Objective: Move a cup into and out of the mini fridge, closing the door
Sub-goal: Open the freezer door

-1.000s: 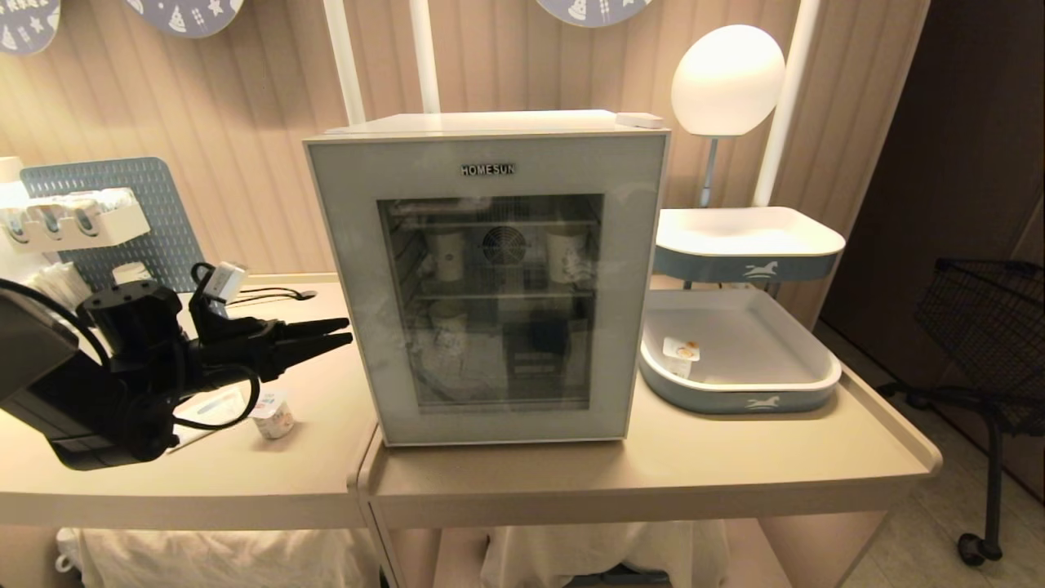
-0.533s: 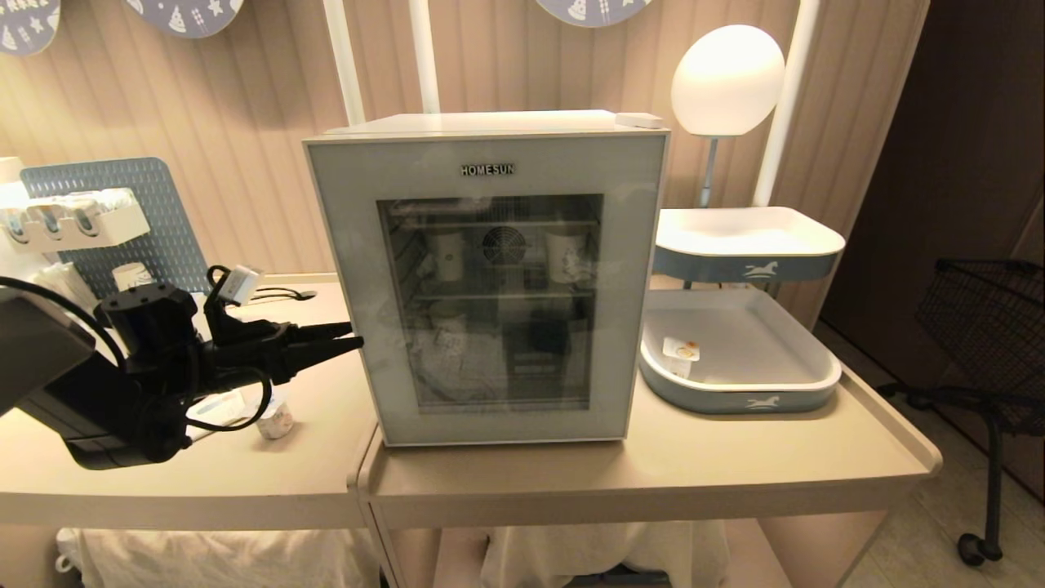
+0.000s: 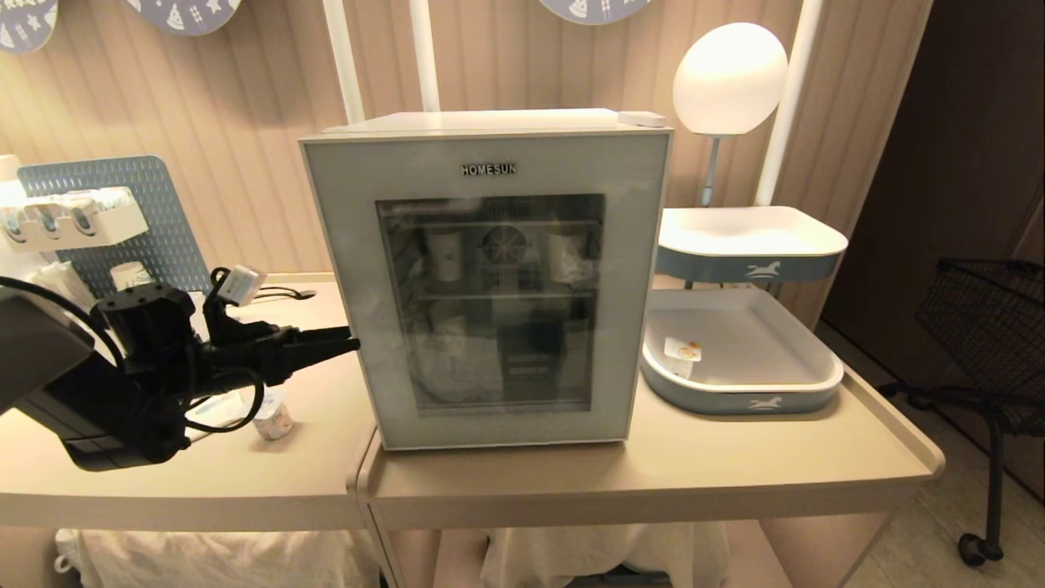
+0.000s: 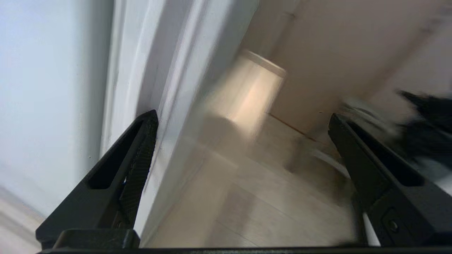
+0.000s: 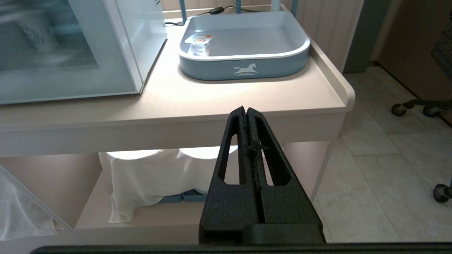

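Note:
The white mini fridge (image 3: 490,122) stands mid-table, its door (image 3: 343,245) with the dark window facing me. On the left table sits the cup (image 3: 272,418), small and squat, partly behind my left arm's cable. My left gripper (image 3: 347,341) is level, at the door's left edge, well above and to the right of the cup. In the left wrist view the left gripper (image 4: 243,118) is open and empty, with one fingertip (image 4: 148,127) by the seam along the door's edge (image 4: 53,88). My right gripper (image 5: 246,108) is shut and empty, parked low before the table's front edge.
Paper cups (image 3: 445,253) stand on the wire shelves behind the glass. Right of the fridge is a blue-and-white tray (image 3: 739,400) holding a small cup with an orange-marked lid (image 3: 680,353), with a raised tray and a lamp (image 3: 729,77) behind. A pegboard rack (image 3: 122,212) stands at the back left.
My left gripper has moved only a little, staying at the door's left edge, and has rolled a little. The whole picture has shifted slightly. The right arm has kept still.

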`<state>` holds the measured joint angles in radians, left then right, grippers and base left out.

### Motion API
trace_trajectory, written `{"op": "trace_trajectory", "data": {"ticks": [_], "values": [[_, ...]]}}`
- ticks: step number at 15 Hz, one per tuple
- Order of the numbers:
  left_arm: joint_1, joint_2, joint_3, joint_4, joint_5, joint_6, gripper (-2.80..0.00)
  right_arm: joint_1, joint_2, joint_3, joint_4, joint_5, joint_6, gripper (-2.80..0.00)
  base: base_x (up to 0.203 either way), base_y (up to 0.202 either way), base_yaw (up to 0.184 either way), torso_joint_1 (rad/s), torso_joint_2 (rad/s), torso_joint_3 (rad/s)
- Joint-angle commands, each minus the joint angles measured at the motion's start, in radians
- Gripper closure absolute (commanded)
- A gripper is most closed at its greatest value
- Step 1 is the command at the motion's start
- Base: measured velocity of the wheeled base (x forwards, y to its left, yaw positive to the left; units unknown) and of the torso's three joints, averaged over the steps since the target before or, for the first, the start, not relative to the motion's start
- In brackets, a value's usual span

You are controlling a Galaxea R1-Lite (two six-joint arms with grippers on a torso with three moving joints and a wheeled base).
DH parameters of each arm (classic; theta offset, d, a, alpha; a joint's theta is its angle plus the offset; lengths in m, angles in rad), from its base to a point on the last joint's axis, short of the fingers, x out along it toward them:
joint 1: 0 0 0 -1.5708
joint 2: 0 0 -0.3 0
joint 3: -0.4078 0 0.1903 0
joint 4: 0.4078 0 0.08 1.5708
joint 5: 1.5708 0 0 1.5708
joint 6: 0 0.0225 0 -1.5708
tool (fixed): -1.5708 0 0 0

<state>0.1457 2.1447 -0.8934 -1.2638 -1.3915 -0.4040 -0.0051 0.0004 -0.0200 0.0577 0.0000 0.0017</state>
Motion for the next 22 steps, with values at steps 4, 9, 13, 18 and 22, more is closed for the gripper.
{"op": "trace_trajectory", "data": {"ticks": [4,9,13,18,22], "values": [[-0.008,-0.035,0.008,-0.011,-0.072,-0.019,-2.8,0.0,0.0,0.0,0.001,0.0,0.0,0.0,0.0,0.0,0.0,0.0,0.0,0.0],[-0.015,-0.108,0.091,-0.014,-0.094,-0.018,-2.8,0.001,0.001,0.0,0.001,0.0,0.0,0.0,0.0,0.0,0.0,0.0,0.0,0.0],[-0.045,-0.202,0.187,-0.014,-0.095,-0.018,-2.8,0.0,0.001,0.0,0.001,0.0,0.0,0.0,0.0,0.0,0.0,0.0,0.0,0.0],[-0.149,-0.335,0.311,-0.014,-0.092,-0.018,-2.8,0.001,0.001,0.0,0.001,0.0,0.0,0.0,0.0,0.0,0.0,0.0,0.0,0.0],[-0.197,-0.41,0.389,-0.012,-0.088,-0.02,-2.8,0.0,0.0,0.0,0.001,0.0,0.0,0.0,0.0,0.0,0.0,0.0,0.0,0.0]]}}
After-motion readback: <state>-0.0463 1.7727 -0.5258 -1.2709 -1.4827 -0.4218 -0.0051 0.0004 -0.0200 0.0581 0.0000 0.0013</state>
